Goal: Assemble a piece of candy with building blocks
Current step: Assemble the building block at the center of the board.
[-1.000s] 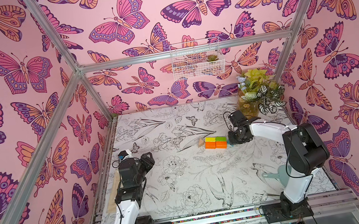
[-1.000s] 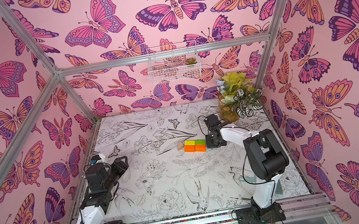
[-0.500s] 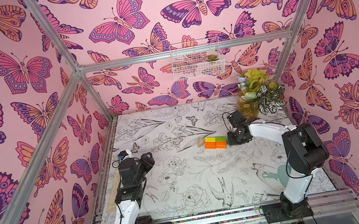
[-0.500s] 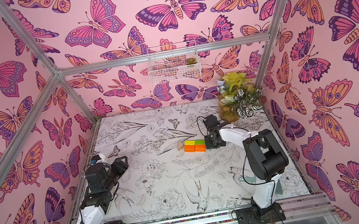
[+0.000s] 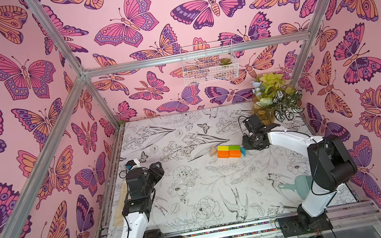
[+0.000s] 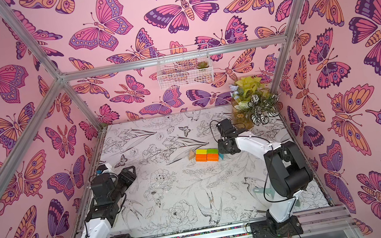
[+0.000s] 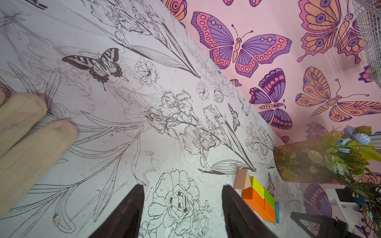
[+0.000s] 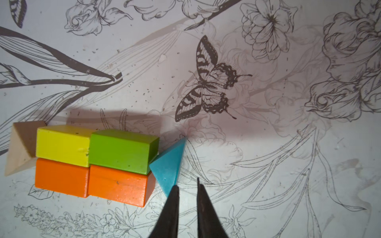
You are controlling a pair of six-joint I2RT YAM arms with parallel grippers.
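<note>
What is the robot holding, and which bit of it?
Nothing. The right gripper has its fingers slightly apart with nothing between them, right beside a corner of the teal-blue wooden triangle block. The left gripper is open and empty.

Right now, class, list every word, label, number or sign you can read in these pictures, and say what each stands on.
None can be read. The building blocks are plain painted wood; the table cover and walls carry only drawings. A dark mark at the cover's edge in the left wrist view is cut off, unreadable.
</note>
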